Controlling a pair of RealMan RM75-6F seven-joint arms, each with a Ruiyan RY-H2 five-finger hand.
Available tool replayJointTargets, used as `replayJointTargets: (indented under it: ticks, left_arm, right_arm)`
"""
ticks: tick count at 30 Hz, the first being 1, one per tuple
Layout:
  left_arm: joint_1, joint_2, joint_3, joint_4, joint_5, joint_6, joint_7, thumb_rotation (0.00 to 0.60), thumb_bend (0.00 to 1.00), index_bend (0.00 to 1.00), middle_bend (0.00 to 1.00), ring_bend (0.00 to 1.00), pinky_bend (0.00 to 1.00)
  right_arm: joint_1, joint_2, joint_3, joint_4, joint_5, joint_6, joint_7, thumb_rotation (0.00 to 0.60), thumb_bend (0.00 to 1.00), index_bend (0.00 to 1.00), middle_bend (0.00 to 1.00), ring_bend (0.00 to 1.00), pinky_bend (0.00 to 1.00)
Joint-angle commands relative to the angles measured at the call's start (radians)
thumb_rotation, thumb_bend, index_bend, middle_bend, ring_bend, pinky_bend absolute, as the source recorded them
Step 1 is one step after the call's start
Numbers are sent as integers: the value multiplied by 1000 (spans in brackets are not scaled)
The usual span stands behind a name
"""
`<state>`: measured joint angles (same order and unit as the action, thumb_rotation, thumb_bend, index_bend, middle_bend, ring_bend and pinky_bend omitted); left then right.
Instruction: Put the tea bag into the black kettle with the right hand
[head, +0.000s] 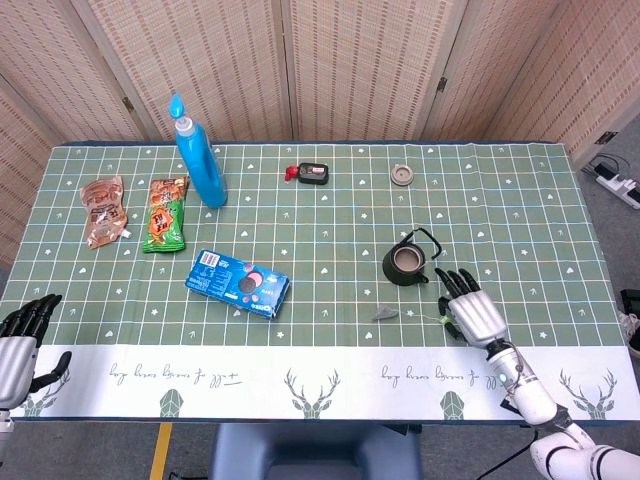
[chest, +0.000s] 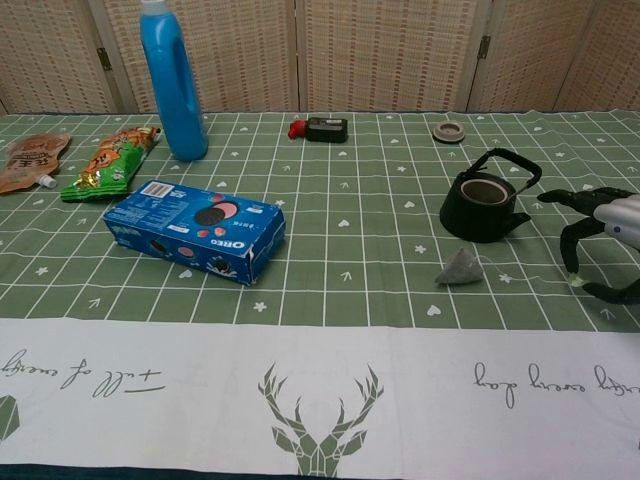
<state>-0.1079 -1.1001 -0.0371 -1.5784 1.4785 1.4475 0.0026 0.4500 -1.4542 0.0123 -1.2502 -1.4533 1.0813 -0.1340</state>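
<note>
The tea bag (chest: 460, 268) lies flat on the green checked tablecloth (head: 330, 215), right of centre in the chest view, just below and slightly left of the black kettle (chest: 484, 203). The kettle stands upright, lid off, handle raised. A thin string runs from the tea bag toward the right hand (chest: 600, 230), which sits at the right edge of the frame. Its fingers (chest: 571, 245) are spread and curled downward; one fingertip meets the small paper tag (chest: 577, 282) at the string's end, but whether the tag is actually pinched cannot be told. In the head view the right hand (head: 470, 308) lies lower right of the kettle.

The left hand (head: 20, 340) rests at the lower left edge, fingers apart, holding nothing.

Further out: a blue cookie box (chest: 195, 229) left of centre, a blue bottle (chest: 172, 80) upper left, two snack packets (head: 165, 213) beside it, and a small round lid (head: 401, 175) at upper right.
</note>
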Motion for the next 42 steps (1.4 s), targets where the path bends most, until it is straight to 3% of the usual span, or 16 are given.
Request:
replayJointTargets:
  ticks: [1, 13, 20, 31, 42]
  left_arm:
    - [0, -1, 0, 0, -1, -1, 4, 600, 342, 0, 46, 58, 131]
    - [-8, -21, 1, -1, -11, -18, 47, 600, 342, 0, 46, 59, 131]
    - [-5, -17, 0, -3, -13, -14, 32, 600, 342, 0, 46, 59, 131]
    - [-13, -11, -9, 10, -35, -36, 9, 600, 342, 0, 46, 59, 131]
    - [-27, -6, -25, 33, -77, -75, -24, 600, 342, 0, 46, 60, 131]
  right_arm:
    - [-5, 53, 19, -78, -13, 41, -7, 600, 400, 500, 0, 0, 0]
    - [38, 264, 153, -434, 65, 63, -59, 600, 400, 500, 0, 0, 0]
    - [87, 342, 226, -595, 205, 19, -160, 600, 400, 500, 0, 0, 0]
    - [154, 401, 314, -718, 366, -8, -191, 600, 400, 501, 0, 0, 0]
    - [231, 415, 375, -665, 499, -37, -170, 600, 400, 500, 0, 0, 0]
